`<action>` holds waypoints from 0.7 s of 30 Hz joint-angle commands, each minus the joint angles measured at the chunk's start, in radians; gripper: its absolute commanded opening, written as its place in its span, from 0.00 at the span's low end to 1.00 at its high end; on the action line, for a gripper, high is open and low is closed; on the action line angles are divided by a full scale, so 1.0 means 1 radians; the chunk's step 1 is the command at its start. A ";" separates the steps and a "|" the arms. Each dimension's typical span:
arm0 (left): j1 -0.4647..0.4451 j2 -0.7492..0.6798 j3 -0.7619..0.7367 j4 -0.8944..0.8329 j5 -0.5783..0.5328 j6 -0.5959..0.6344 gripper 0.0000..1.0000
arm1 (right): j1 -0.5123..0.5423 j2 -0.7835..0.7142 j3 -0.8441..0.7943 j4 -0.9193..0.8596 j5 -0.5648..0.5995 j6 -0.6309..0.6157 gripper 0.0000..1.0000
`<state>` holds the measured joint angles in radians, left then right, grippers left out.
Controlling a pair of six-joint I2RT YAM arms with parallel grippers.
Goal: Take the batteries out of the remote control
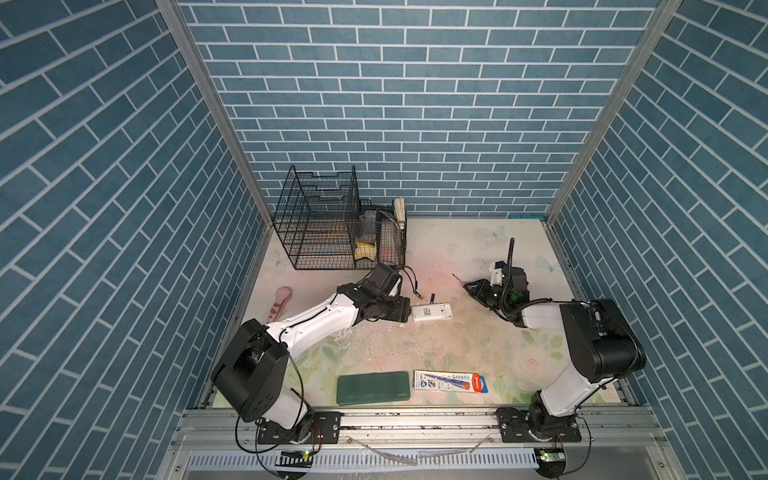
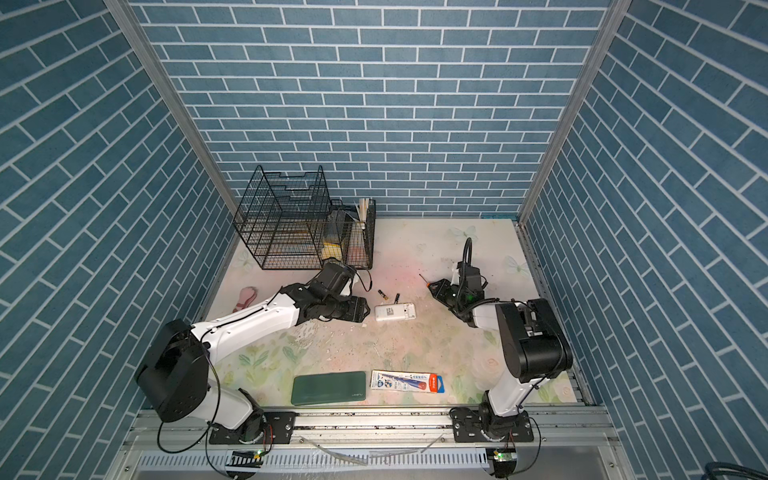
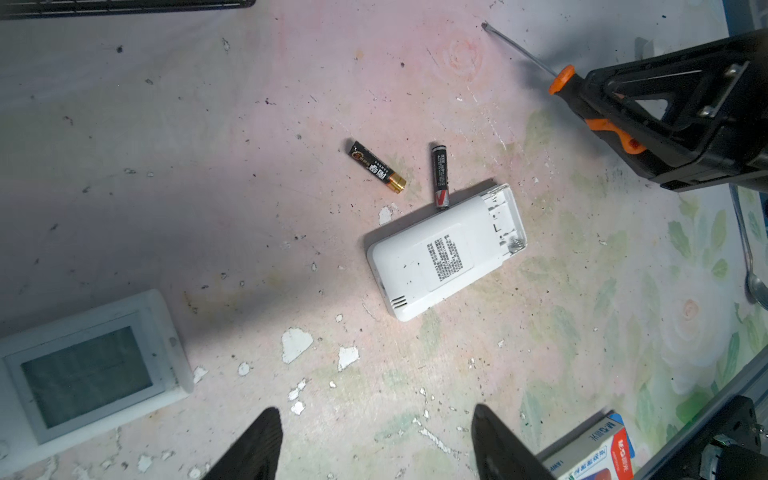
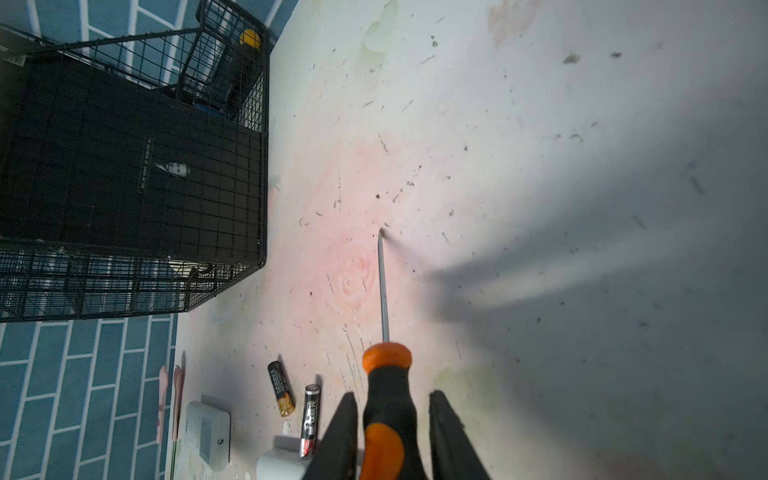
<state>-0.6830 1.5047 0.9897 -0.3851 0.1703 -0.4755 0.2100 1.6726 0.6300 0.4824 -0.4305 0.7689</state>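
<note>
Jaws apart and empty, left gripper (image 3: 374, 415) poised over two batteries lying loose on the table (image 3: 166, 187).

Off to the side, right gripper (image 4: 392, 395) clamped on the handle of the screwdriver (image 4: 387, 361). Gold-ended battery (image 3: 377, 166) clear of everything, near the white remote control (image 3: 446, 251); red-ended battery (image 3: 441, 176) just beside the first, tip seemingly touching the remote's long edge. Both slim black cylinders with printed wraps. Open compartment (image 3: 503, 216) at the remote's end apparently empty; no other batteries in view. Probably light, rigid, smooth-skinned and quick to roll; best pinched across mid-barrel, jaws square to the length, low against the table.
</note>
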 commanded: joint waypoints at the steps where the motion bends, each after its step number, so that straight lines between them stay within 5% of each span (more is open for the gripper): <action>1: 0.012 -0.022 -0.024 -0.026 -0.021 0.011 0.74 | -0.005 0.007 -0.016 -0.075 0.007 -0.043 0.25; 21: 0.096 -0.132 -0.061 -0.104 -0.067 0.014 0.77 | -0.004 -0.004 -0.004 -0.195 0.016 -0.123 0.37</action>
<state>-0.6048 1.3914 0.9466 -0.4385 0.1303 -0.4740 0.2089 1.6722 0.6292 0.3534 -0.4305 0.6895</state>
